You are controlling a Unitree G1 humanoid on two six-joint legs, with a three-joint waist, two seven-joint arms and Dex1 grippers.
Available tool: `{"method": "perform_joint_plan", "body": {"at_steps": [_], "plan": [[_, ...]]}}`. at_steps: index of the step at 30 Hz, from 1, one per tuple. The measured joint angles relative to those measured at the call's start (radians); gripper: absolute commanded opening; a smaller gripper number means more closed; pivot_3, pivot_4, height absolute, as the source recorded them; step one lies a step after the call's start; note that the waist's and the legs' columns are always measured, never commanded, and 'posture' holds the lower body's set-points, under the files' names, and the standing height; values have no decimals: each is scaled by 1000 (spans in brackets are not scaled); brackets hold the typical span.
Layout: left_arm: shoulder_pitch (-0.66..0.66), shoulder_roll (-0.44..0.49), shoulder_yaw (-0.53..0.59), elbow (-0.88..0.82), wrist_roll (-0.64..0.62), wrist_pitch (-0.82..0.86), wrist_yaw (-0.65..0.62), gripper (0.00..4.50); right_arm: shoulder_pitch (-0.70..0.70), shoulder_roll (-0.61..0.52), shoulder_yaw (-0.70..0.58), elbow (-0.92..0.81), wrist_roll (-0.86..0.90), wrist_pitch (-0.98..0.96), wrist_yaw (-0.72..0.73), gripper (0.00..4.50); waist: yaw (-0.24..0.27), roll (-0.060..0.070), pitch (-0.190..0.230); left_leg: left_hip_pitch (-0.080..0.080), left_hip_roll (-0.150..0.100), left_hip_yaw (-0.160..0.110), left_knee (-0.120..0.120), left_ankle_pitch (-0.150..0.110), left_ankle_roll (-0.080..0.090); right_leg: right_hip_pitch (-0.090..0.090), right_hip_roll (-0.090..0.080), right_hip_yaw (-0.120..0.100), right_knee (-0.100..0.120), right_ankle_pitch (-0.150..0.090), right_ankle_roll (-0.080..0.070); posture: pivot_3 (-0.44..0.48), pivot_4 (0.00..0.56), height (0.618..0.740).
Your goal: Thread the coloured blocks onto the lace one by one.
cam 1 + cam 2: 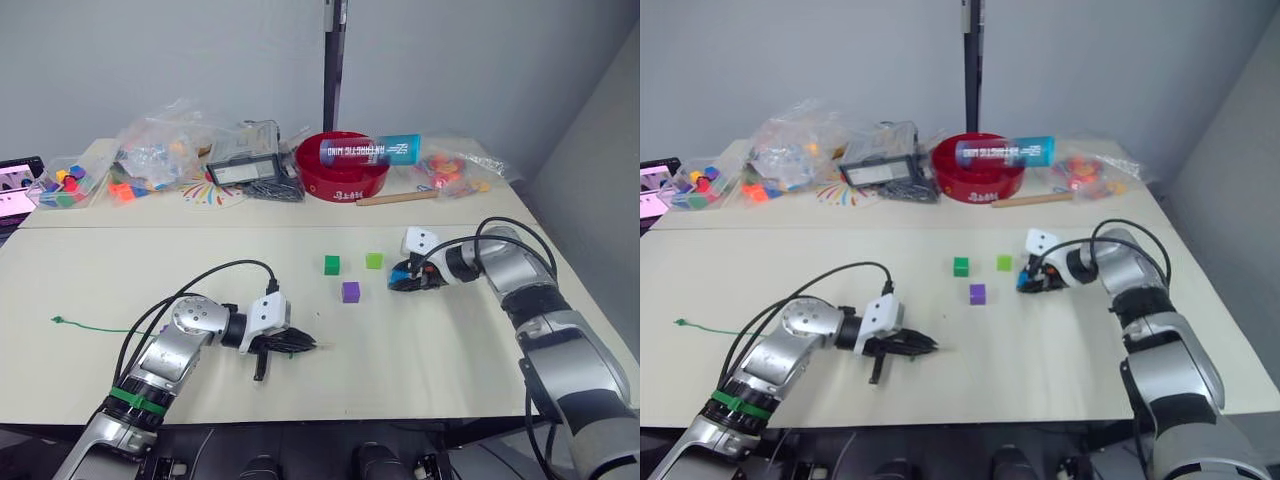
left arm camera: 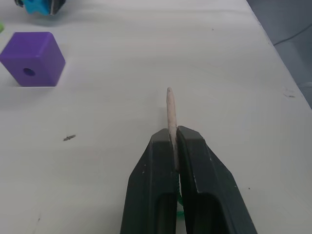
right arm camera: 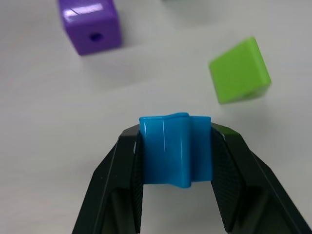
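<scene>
My left gripper [image 1: 303, 343] lies low over the near table and is shut on the lace's pale stiff tip [image 2: 170, 105], which sticks out past the fingers [image 2: 151, 190]. The green lace [image 1: 92, 326] trails left across the table to its knotted end [image 1: 57, 320]. At the right, my right gripper [image 1: 400, 279] is shut on a blue block [image 3: 175, 148] just above the tabletop. Between the two grippers a purple block [image 1: 350, 291], a dark green block [image 1: 332, 264] and a light green block [image 1: 374, 260] sit loose on the table.
Along the far edge stand a red bowl [image 1: 342, 168] with a bottle [image 1: 372, 151] across it, a wooden stick [image 1: 396, 198], plastic bags of toys [image 1: 160, 150], a clear box [image 1: 245, 165] and a tub of coloured pieces [image 1: 65, 185]. The table's right edge is near my right arm.
</scene>
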Motion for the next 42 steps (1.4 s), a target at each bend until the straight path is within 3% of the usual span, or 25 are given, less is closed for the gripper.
{"method": "perform_joint_plan", "body": {"at_steps": [7,10,17,26,28,34,38,42], "plan": [[7,29,20,-18,-5,22,0,0,298,-61,3,-863,182,545,10,1351,-3,2,0,0,1,-2,0,0,1,0,1,-1,0,0,0,0,150,731],[9,38,29,-38,-12,35,-1,0,319,13,93,-1056,201,691,-79,1351,-4,2,0,0,1,-1,0,0,0,0,1,-1,-1,0,0,0,150,731],[40,84,43,-95,-39,72,-2,0,319,28,299,-1047,69,733,-263,1351,5,2,0,-1,0,-1,2,0,0,0,0,-1,-1,0,0,0,150,731],[68,122,44,-166,-61,128,1,0,307,32,328,-1017,63,713,-303,1351,1,1,0,2,0,-1,2,0,0,3,1,-1,-1,0,0,0,150,731],[79,131,44,-182,-70,148,3,0,321,42,313,-1018,71,715,-316,2402,0,1,0,2,1,-1,2,0,0,3,1,-1,-1,0,0,0,150,731],[93,156,44,-224,-76,184,32,0,372,58,235,-1027,118,742,-354,4410,1,1,0,1,1,-1,2,0,0,2,1,-1,-2,0,0,0,150,731],[103,162,44,-236,-76,193,46,0,415,56,170,-1038,186,738,-341,4485,1,1,0,-1,1,-1,1,0,0,1,1,-1,-2,0,0,0,150,731],[105,174,44,-239,-77,196,46,0,497,55,82,-1022,244,600,-323,4485,1,1,0,-1,1,-1,1,0,0,1,1,-1,-3,0,1,0,150,731]]}}
